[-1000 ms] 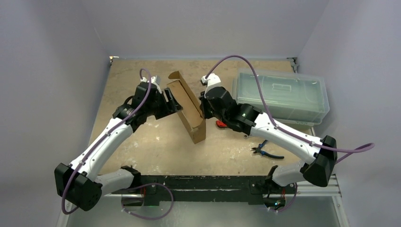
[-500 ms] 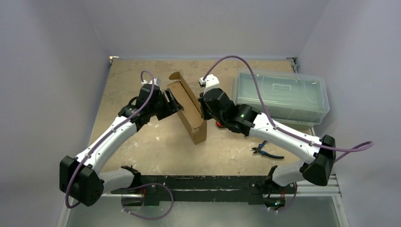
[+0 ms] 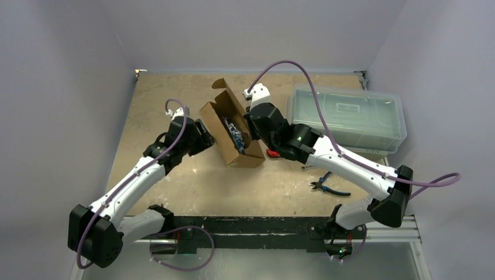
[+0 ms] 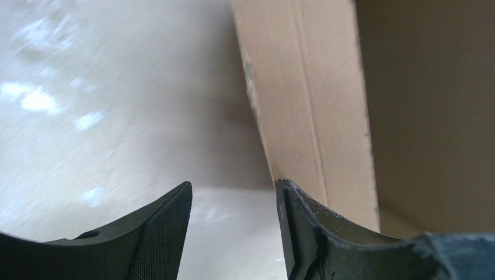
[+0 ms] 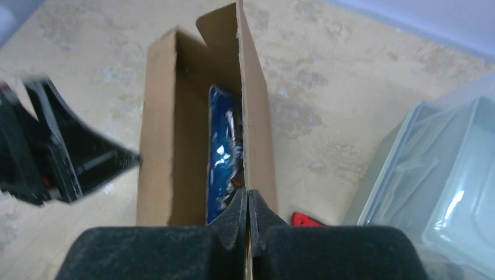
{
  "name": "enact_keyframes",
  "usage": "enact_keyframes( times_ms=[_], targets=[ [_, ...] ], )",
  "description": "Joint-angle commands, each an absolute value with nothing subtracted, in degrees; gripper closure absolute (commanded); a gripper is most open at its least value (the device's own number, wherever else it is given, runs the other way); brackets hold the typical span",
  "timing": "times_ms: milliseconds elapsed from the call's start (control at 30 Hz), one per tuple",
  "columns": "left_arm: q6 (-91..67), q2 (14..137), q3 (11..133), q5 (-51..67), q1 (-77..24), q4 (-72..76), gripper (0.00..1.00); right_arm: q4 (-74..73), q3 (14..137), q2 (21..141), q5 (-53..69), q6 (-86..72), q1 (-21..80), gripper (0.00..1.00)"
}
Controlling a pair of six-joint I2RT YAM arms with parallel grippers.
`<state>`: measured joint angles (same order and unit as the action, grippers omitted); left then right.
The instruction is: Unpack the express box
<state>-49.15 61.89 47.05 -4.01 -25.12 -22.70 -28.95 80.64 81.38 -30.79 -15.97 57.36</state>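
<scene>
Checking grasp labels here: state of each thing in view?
box: open, one panel pinched by the right gripper
blue packet: inside the box
right gripper: shut on the box panel
left gripper: open, beside the box, holding nothing
bin: lid on
pliers: lying on the table

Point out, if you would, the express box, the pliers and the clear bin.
express box (image 5: 156, 134): right wrist view, left cardboard wall.
pliers (image 3: 322, 186): top external view, near the joint.
clear bin (image 3: 350, 114): top external view, lid centre.
</scene>
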Motion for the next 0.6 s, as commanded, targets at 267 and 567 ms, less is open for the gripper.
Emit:
enact_keyframes(
  times_ms=[267, 567],
  targets=[
    [-53.93, 56.58, 37.36, -13.01, -24.79, -33.29, 0.46, -18.35, 86.66, 84.12, -32.47, -4.88, 57.39, 1.00],
    [-43.02, 48.34, 46.69, -13.48, -24.79, -38.18, 0.43, -11.04, 86.65, 86.21, -24.14, 4.69, 57.18, 1.00]
  ],
)
